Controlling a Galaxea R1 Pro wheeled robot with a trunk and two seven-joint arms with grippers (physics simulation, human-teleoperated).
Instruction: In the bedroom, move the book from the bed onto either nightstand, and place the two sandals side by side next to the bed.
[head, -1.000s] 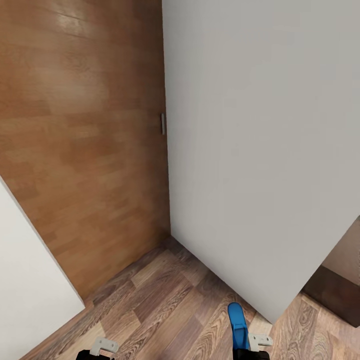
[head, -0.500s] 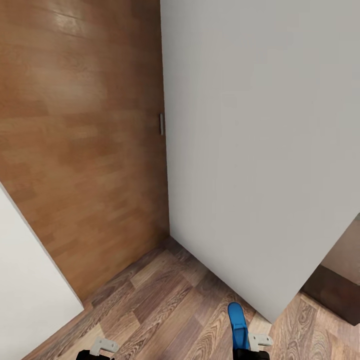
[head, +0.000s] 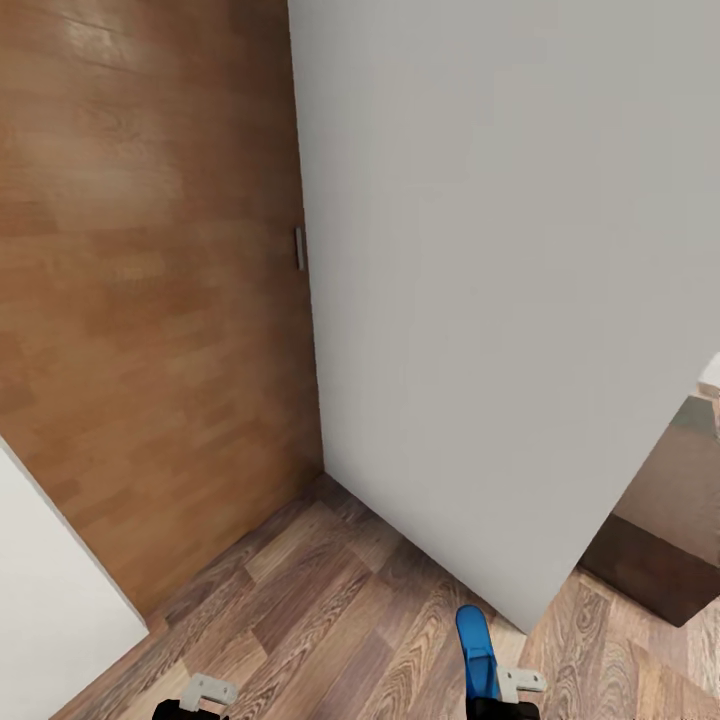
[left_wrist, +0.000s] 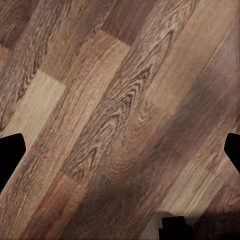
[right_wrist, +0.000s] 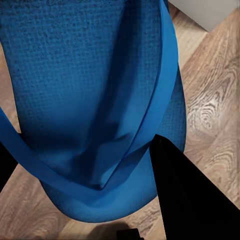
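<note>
While gripped, the sandal (right_wrist: 95, 100) bears no lettering.

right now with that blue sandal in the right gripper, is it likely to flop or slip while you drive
The sandal looks thin and flat with narrow thong straps, so it is probably light and somewhat bendy. In the head view it juts forward from the right gripper without visibly drooping. Its sole looks finely textured, so slipping seems unlikely, though the hold itself is partly hidden.
</note>
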